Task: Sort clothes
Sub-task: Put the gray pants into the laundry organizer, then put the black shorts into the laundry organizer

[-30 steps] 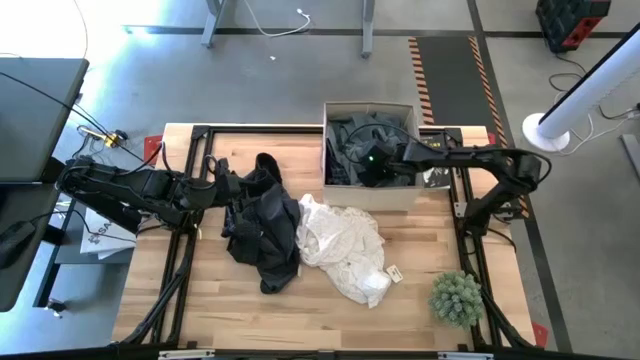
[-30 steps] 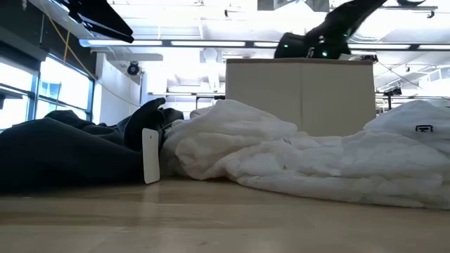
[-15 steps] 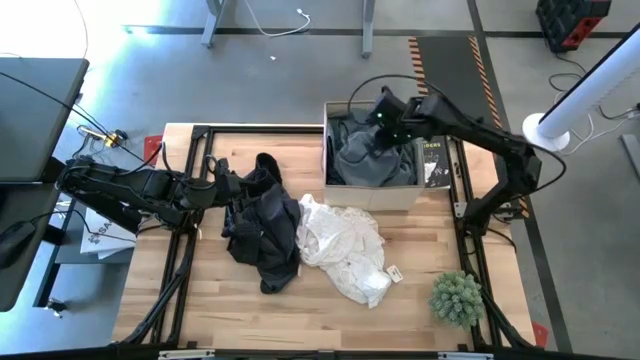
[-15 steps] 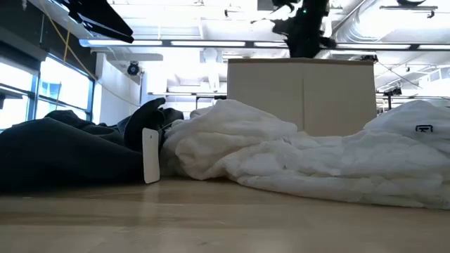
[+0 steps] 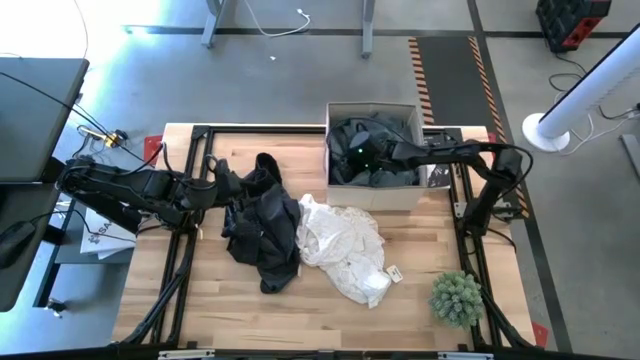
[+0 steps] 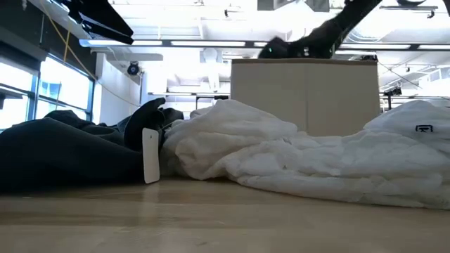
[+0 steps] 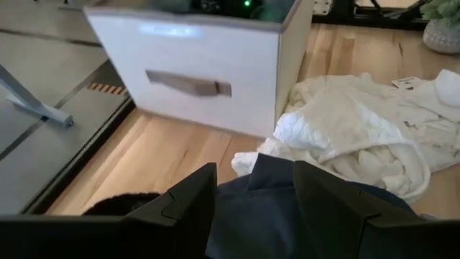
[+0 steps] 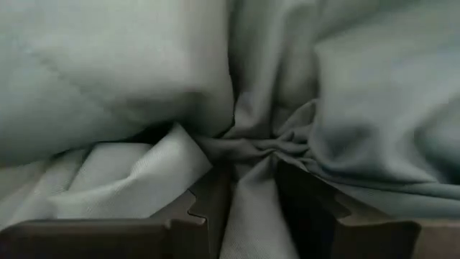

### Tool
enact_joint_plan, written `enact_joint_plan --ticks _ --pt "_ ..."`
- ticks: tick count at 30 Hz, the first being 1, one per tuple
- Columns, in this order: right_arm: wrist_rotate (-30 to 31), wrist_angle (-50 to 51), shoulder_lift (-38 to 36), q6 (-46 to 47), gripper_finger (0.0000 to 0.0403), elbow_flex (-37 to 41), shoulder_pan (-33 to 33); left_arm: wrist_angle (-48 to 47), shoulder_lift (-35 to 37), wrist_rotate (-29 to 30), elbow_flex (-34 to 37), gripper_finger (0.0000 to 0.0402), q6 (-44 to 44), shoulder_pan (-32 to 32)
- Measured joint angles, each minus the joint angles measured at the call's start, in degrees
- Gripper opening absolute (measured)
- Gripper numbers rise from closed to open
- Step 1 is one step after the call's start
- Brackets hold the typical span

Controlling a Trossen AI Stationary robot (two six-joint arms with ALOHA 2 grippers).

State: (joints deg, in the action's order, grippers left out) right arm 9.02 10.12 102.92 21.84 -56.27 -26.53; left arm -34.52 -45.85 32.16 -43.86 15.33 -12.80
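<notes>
- A white box (image 5: 372, 190) is standing at the far edge of the pale wooden bench (image 5: 210, 300); its walls are flat and stiff, and one long slot handle is showing on its side in the left wrist view.
- One grey-green garment (image 5: 372, 152) is lying crumpled inside the box, soft and deeply folded.
- The right end effector (image 8: 255, 198) is reaching into the box from the right, its two fingers parted around a gathered twist of the grey-green garment.
- One black garment (image 5: 262, 225) is lying in a rumpled heap on the bench, left of the box.
- One white garment (image 5: 342, 245) is lying bunched just in front of the box, touching the black garment; a small white tag (image 5: 394, 273) is sitting beside it.
- The left end effector (image 7: 250, 198) is waiting left of the box, its two fingers spread, resting over dark blue-black cloth at the edge of the black garment.
- One spiky green plant (image 5: 457, 297) is standing well in front of the box, at the bench's near right corner.
- In the low view the white garment is hiding the foot of the box.
</notes>
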Motion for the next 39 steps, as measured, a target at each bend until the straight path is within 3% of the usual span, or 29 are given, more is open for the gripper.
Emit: enact_joint_plan --ticks 7,14,22,26,28,32,39 --pt "-1.84 6.49 -3.69 -4.12 0.0117 -6.23 0.07 -4.22 -8.03 0.13 0.0 0.0182 6.29 0.27" --pt "-0.75 8.73 -15.98 -10.32 0.0117 -18.4 6.11 -4.85 -19.91 -4.05 0.0 0.0211 11.88 4.89" --pt "0.48 9.4 -23.64 -13.28 0.0117 -21.11 17.31 -3.89 -36.18 -17.51 0.0 0.0233 6.95 14.03" --pt "4.9 12.04 -23.36 -13.13 0.0117 -20.91 23.12 -2.84 -43.0 -20.81 -0.37 0.0203 2.52 16.23" --pt "8.33 11.53 -23.11 -12.82 0.0117 -19.99 25.88 -1.81 -43.71 -22.62 -0.42 0.0159 0.84 16.81" --pt "14.74 11.26 -21.63 -10.31 0.0117 -15.75 30.59 -6.79 -39.65 -21.33 -1.55 0.0031 -0.51 17.87" --pt "17.7 1.18 -21.43 -5.35 0.0117 -6.41 34.07 -20.45 -21.25 -12.6 -11.64 0.0015 -0.54 19.58"
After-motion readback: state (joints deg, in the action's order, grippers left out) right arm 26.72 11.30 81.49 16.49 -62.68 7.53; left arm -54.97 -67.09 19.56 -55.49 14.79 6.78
